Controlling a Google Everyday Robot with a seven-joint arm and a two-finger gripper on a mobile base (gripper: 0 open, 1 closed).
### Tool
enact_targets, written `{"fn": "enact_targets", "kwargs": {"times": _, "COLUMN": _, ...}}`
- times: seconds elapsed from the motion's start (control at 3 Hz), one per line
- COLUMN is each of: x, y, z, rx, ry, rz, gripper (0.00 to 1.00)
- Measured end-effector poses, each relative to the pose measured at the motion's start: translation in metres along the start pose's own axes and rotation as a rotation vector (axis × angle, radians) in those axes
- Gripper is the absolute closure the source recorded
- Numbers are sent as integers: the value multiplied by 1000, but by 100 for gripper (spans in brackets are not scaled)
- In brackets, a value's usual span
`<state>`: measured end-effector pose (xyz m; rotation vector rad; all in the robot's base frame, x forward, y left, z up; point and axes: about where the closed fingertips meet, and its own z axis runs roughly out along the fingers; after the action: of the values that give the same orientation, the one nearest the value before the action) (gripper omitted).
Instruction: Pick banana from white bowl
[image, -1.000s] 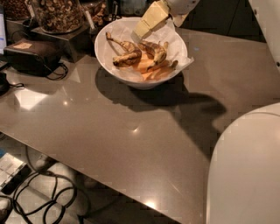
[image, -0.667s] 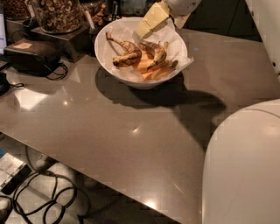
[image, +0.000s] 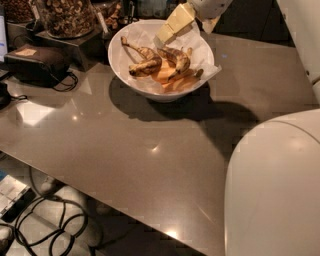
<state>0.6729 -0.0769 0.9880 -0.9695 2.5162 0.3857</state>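
At the far edge of the grey countertop (image: 125, 150) we find the white bowl (image: 122, 70), its crumpled paper lining spilling over the rim on the right. Our gripper (image: 186, 33) hangs over the bowl's far rim. Its cream fingers (image: 174, 24) are apart with nothing between them and angled down toward the fruit. We judge this a pre-grasp stance, spread to take a banana across its width. The banana (image: 146, 63), strongly curved and blotched brown, lies on top at the left of the pile, beside a second spotted banana (image: 179, 58), with smoother orange fruit (image: 169, 80) beneath. Being uppermost, it leaves us a free way down from above. Room is tighter to the left, where a nut jar (image: 65, 17) stands just beside the bowl. The near side of the counter is open, and our own white body (image: 275, 190) bulks at the right
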Motion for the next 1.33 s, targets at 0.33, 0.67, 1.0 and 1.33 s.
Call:
{"fn": "enact_targets", "kwargs": {"times": 0.33, "x": 1, "y": -4, "z": 2, "rx": 8, "ry": 6, "rz": 13, "gripper": 4}}
{"fn": "enact_targets", "kwargs": {"times": 0.67, "x": 1, "y": -5, "z": 2, "rx": 9, "ry": 6, "rz": 14, "gripper": 8}}
{"fn": "enact_targets", "kwargs": {"times": 1.0, "x": 2, "y": -9, "z": 5, "rx": 16, "ry": 15, "rz": 24, "gripper": 9}}
{"fn": "enact_targets", "kwargs": {"times": 1.33, "x": 3, "y": -11, "z": 6, "rx": 18, "ry": 19, "rz": 28, "gripper": 10}}
